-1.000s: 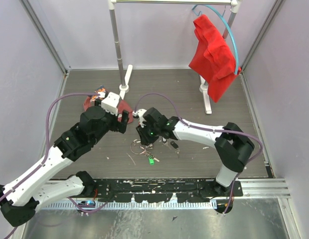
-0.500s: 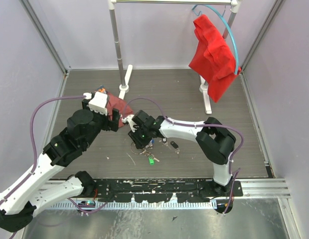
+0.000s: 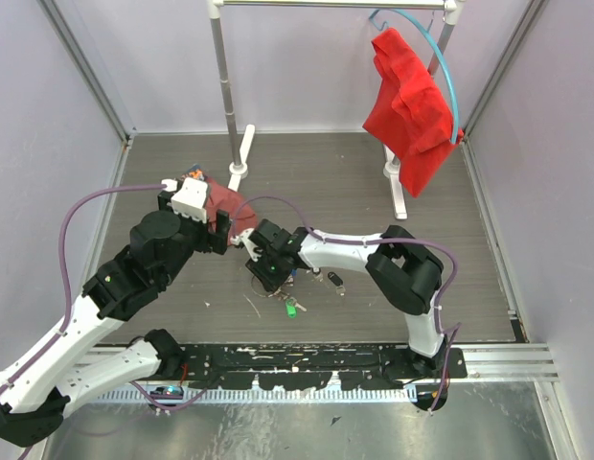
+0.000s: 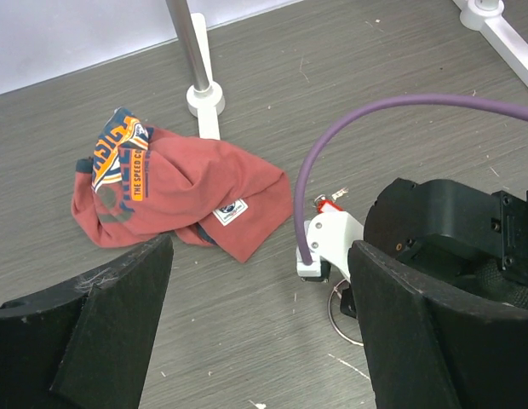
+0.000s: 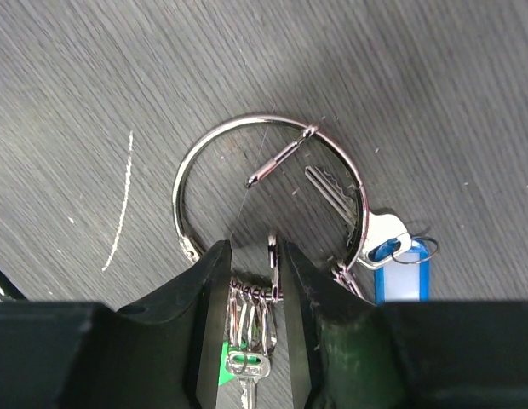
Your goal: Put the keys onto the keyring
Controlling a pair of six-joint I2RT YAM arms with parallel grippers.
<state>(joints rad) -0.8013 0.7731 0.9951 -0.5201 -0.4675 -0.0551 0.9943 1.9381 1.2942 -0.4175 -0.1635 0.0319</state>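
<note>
You're threading: right gripper (image 5: 254,247) is about to close on the keyring (image 5: 175,200), left gripper (image 4: 260,247) gapes idle; next, slip the stray key (image 3: 333,280) onto the open clasp (image 5: 281,160).

The keyring (image 5: 175,198) is thin, bright metal wire with a polished gloss, lying on a table (image 5: 119,77) of dark grey wood-grain board that is matt, finely ribbed and marked with pale scratches. At the keyring's rim the keys (image 5: 336,198) are smooth silvery metal, one with a glossy blue tag (image 5: 402,271) and one with a green tag (image 5: 237,363), both plastic. The right gripper (image 5: 254,256) straddling the wire has fingers (image 5: 211,315) of black plastic with a dull sheen, and well beyond the keyring a crumpled shirt (image 4: 187,183) is soft red cloth.
</note>
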